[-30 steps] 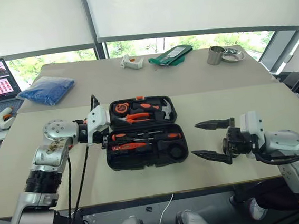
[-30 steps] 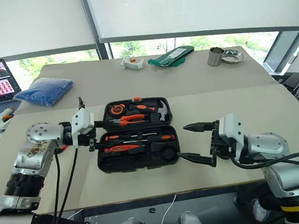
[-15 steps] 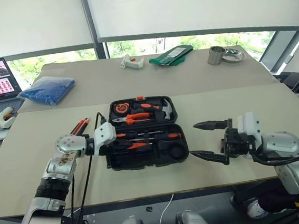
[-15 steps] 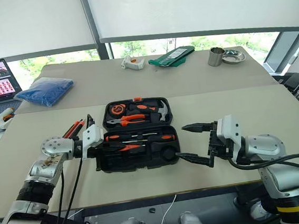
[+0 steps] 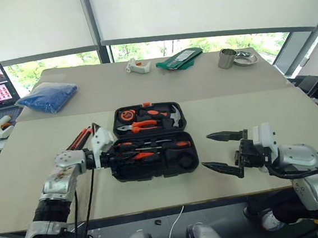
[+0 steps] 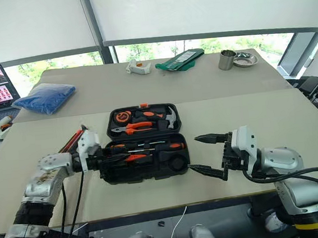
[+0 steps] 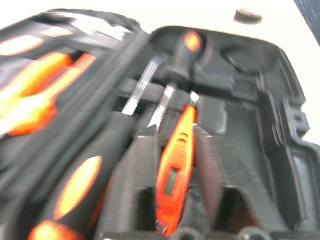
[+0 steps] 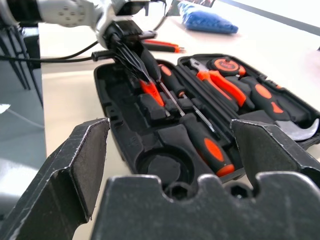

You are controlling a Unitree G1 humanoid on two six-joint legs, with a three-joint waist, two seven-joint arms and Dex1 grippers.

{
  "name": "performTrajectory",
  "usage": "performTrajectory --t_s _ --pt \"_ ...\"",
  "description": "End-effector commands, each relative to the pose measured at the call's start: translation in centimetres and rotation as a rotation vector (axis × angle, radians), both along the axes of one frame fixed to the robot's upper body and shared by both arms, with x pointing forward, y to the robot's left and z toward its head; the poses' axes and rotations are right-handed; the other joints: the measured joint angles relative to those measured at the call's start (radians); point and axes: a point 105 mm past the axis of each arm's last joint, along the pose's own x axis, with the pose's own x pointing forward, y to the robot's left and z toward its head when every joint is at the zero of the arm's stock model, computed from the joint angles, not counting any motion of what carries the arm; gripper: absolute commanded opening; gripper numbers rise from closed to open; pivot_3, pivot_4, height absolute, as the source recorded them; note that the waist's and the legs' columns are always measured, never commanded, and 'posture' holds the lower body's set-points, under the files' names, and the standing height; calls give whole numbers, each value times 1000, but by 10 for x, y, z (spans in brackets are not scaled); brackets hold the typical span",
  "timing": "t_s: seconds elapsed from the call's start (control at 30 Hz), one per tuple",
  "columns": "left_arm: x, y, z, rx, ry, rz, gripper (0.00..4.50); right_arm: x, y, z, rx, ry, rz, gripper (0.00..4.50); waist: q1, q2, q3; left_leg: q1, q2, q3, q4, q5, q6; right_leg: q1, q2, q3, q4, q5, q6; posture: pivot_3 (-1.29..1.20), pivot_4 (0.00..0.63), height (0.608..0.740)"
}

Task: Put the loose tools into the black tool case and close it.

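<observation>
The black tool case (image 5: 150, 140) lies open on the table (image 5: 248, 107), its long axis across the robot's front, lid half on the far side. The right gripper (image 5: 225, 151) hovers beside its right end, jaws spread wide and empty. The left gripper (image 5: 113, 155) reaches into the left end; whether it is gripping anything cannot be told. Slim screwdrivers (image 5: 156, 147) lie lengthwise in the near half, and a loose tool (image 5: 78, 140) lies on the table outside, angled away from the robot.
</observation>
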Motion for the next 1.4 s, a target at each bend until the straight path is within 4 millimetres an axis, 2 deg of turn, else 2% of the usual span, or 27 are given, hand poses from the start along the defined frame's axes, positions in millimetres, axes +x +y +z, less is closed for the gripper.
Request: performTrajectory --t_s 0.03,0.1,0.13,0.17,0.2,0.27,0.33,0.43,0.5,0.57,0.67,0.8,0.93,1.07,1.1,1.2,1.33,1.4 --pt "-25 57 14 -46 -47 232 2562 1 -8 8 32 -64 -54 4500 -11 0 0 0 0 0 0 0 0 0 0 0 0 0 0 0 150 740" --pt "-43 99 6 -4 -39 414 3366 0 -10 7 33 -84 -70 4500 -17 0 0 0 1 0 -2 -1 0 -1 0 0 -1 0 0 0 150 740" --pt "-55 121 5 -9 -29 508 3590 -2 -10 8 48 -92 -73 4500 -16 0 0 0 1 0 -2 -1 0 -1 0 0 -1 -1 0 0 150 740" --pt "-66 138 3 -11 -25 583 4057 -4 -9 9 66 -106 -65 4500 -15 0 0 0 1 0 -2 -1 -1 -1 0 -1 -1 -2 -2 0 150 740" --pt "-79 155 1 -7 -20 657 4422 -9 -8 14 128 -130 -39 4500 -14 0 0 0 1 0 -1 -1 -1 -1 -1 -1 -1 -4 -5 0 150 740" --pt "-102 182 -4 -10 -13 791 4476 -17 -6 14 170 -124 4 4500 -9 0 0 0 2 -1 -1 -3 -4 0 -1 -2 -1 -5 -6 0 150 740" --pt "-118 200 -11 -12 -3 891 4476 -20 -3 12 191 -76 25 4500 0 2 1 1 1 -1 -1 -6 -9 0 -4 -3 -1 -5 -6 0 150 740" --pt "-135 218 -24 5 20 1020 4476 -23 5 11 219 -52 56 4500 12 2 1 5 0 0 -1 -6 -10 0 -8 -4 -3 -5 -6 0 150 740" --pt "-132 215 -25 -5 25 1024 4476 -22 8 12 228 -66 60 4500 17 1 1 5 0 0 -2 -7 -10 0 -9 -5 -4 -5 -6 0 150 740" --pt "-121 210 -30 14 89 1007 4476 -19 11 16 237 -99 65 4500 20 1 1 4 0 0 -2 -7 -10 0 -10 -6 -5 -5 -6 0 150 740" --pt "-100 202 -22 -5 126 949 4476 -16 16 22 243 -126 79 4500 22 1 1 3 1 0 -2 -7 -10 -1 -10 -7 -6 -5 -6 0 150 740" --pt "-51 172 -7 36 162 793 4476 -11 18 36 292 -148 85 4500 27 3 1 0 6 0 -2 -7 -10 -1 -5 -10 -11 -5 -6 0 150 740" --pt "-5 153 0 89 157 759 4476 -7 20 42 328 -147 74 4500 33 4 0 -1 10 5 -1 -6 -10 1 -2 -9 -14 -1 -7 0 150 740" --pt "33 141 -6 125 184 758 4476 -6 22 39 320 -146 62 4500 25 3 0 -2 7 7 -1 -4 -9 0 1 -7 -12 10 -2 0 150 740" --pt "41 141 -9 141 196 770 4476 -6 22 38 316 -146 58 4500 22 3 0 -2 7 7 -2 -2 -3 0 2 -7 -13 10 -1 0 150 740" --pt "55 141 -22 197 247 791 4476 -8 21 37 307 -149 41 4500 9 3 0 -3 8 10 -3 -3 -5 -1 6 -7 -13 11 -7 0 150 740" --pt "59 138 -33 222 303 767 4476 -11 19 37 302 -147 26 4500 3 3 0 -3 8 13 -3 -5 -4 -1 6 -7 -14 10 -6 0 150 740" --pt "58 139 -38 241 325 759 3965 -12 17 37 297 -146 18 4500 4 3 0 -3 8 13 -3 -6 -4 0 6 -7 -14 7 -1 0 150 740"
